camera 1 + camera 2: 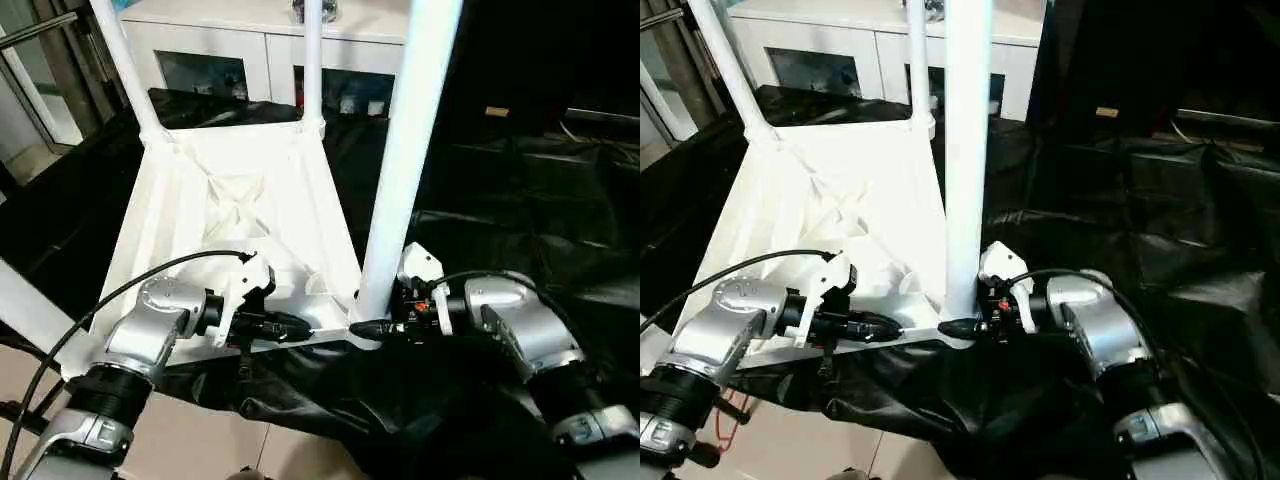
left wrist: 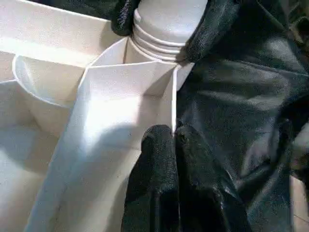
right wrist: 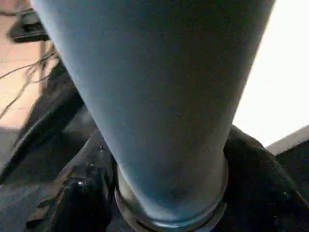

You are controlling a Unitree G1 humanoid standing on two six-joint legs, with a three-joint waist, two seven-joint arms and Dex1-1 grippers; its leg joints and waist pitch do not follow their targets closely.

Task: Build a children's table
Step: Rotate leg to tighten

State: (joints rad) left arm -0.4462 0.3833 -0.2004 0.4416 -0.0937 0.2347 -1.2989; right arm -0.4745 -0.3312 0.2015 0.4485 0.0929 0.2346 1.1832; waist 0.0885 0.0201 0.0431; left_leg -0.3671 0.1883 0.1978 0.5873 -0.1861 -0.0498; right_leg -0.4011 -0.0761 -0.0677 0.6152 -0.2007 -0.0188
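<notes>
The white tabletop [image 1: 240, 200] lies upside down on the black drape, ribbed underside up. Two white legs [image 1: 125, 60] [image 1: 313, 60] stand upright in its far corner sockets. A third leg [image 1: 400, 180] stands at the near right corner, and my right gripper [image 1: 368, 328] is shut around its ringed base [image 2: 164, 29]. That leg [image 3: 159, 96] looms close in the right wrist view. My left gripper [image 1: 300, 326] is shut on the tabletop's thin near rim [image 2: 169, 96], just beside that corner. Another white tube [image 1: 25, 310] crosses the lower left edge.
A white cabinet [image 1: 260, 40] stands behind the work table. Crumpled black drape [image 1: 520, 200] covers the table to the right and hangs over its near edge. Tiled floor [image 1: 200, 440] shows below my left forearm.
</notes>
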